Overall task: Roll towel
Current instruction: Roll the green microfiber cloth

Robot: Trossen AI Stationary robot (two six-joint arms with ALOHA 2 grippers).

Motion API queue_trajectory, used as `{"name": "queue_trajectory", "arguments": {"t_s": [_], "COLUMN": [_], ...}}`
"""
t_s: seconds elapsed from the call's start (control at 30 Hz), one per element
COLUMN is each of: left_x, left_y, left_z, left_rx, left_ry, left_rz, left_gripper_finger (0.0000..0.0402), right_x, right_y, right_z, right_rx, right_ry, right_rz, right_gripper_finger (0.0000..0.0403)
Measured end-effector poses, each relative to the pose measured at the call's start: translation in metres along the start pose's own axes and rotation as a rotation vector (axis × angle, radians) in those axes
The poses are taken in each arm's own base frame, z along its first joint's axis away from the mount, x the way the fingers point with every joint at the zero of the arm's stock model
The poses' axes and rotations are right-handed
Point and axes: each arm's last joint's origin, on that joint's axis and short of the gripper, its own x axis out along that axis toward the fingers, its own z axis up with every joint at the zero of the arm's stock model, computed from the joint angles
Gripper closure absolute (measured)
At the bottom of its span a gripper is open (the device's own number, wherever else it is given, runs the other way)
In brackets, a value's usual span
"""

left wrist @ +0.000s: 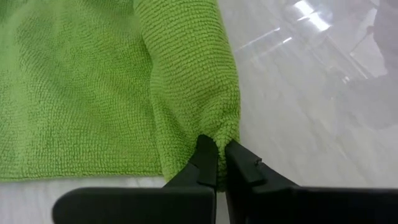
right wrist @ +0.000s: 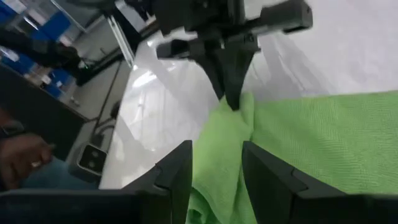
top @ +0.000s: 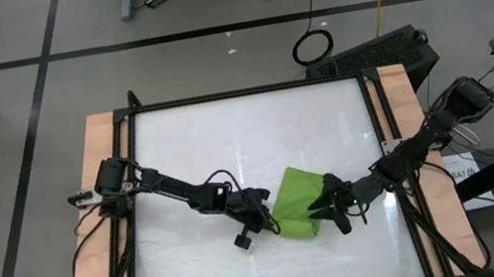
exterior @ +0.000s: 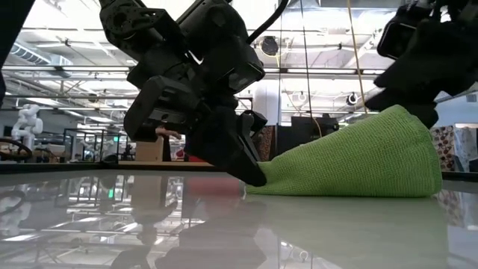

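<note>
**Left gripper holding a folded lime-green towel at the table's lower centre**

We are seeing the towel [top: 296, 206] lying slightly right of centre in the lower half of the high view, on a glossy white table [top: 228, 142] with pale wooden side rails and a dark frame. The cloth is a soft, bright lime-green knit with a fine looped, pebbly texture. It is bunched into a rough wedge rather than lying flat: in the low view the towel [exterior: 366, 161] is rising from a thin point at the picture's centre to a rounded hump at the right.

The left gripper [top: 262, 218] is sitting at the towel's left edge in the high view. In the left wrist view its dark fingers [left wrist: 205, 163] are nearly pressed together, pinching the tip of a thick folded ridge of cloth, which is running up the middle of that picture beside a flatter layer.

The right gripper [top: 332, 213] is reaching in at the towel's right edge. In the right wrist view its angular dark fingers [right wrist: 177, 171] are standing spread, with a fold of towel [right wrist: 311, 134] lying between them; we cannot tell whether they are touching the cloth.

The shiny tabletop is mirroring the arms and the ceiling lights.
</note>
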Motion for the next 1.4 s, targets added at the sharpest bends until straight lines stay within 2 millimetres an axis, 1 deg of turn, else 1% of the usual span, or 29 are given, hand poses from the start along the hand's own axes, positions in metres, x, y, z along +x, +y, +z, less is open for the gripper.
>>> {"name": "queue_trajectory", "arguments": {"t_s": [0.13, 0.27, 0.4, 0.5, 0.6, 0.67, 0.83, 0.97, 1.07, 1.13, 1.2, 1.4], "left_x": [0.000, 0.000, -0.001, -0.001, -0.001, -0.001, -0.001, -0.001, -0.002, -0.002, -0.002, -0.002], "left_y": [0.000, 0.002, 0.005, 0.006, 0.005, 0.005, 0.005, 0.005, 0.006, 0.006, 0.006, 0.005], "left_z": [0.001, 0.002, 0.002, 0.002, 0.001, 0.001, 0.001, 0.001, 0.001, 0.001, 0.001, 0.001], "left_rx": [0.000, -0.002, -0.009, -0.013, -0.013, -0.014, -0.014, -0.014, -0.015, -0.015, -0.015, -0.017], "left_ry": [0.001, 0.000, 0.006, 0.012, 0.016, 0.021, 0.024, 0.024, 0.025, 0.025, 0.025, 0.027], "left_rz": [0.001, 0.004, 0.007, 0.007, 0.006, 0.005, 0.004, 0.004, 0.005, 0.004, 0.004, 0.005], "left_gripper_finger": [0.0393, 0.0391, 0.0390, 0.0389, 0.0388, 0.0388, 0.0387, 0.0387, 0.0386, 0.0386, 0.0386, 0.0386], "right_x": [0.014, 0.036, 0.056, 0.062, 0.060, 0.056, 0.034, 0.011, -0.003, -0.007, -0.006, 0.009], "right_y": [0.005, 0.013, 0.013, 0.014, 0.018, 0.024, 0.041, 0.043, 0.034, 0.023, 0.013, -0.011], "right_z": [-0.002, -0.007, -0.026, -0.039, -0.042, -0.037, -0.010, 0.009, 0.019, 0.022, 0.025, 0.029], "right_rx": [-0.045, -0.092, -0.097, -0.074, -0.061, -0.065, -0.094, -0.145, -0.179, -0.177, -0.169, -0.151], "right_ry": [0.069, 0.157, 0.326, 0.382, 0.386, 0.374, 0.303, 0.237, 0.159, 0.151, 0.177, 0.241], "right_rz": [0.019, 0.051, 0.032, 0.032, 0.049, 0.084, 0.172, 0.096, -0.086, -0.198, -0.260, -0.332], "right_gripper_finger": [0.0273, 0.0273, 0.0273, 0.0273, 0.0274, 0.0273, 0.0264, 0.0251, 0.0248, 0.0251, 0.0258, 0.0276]}}
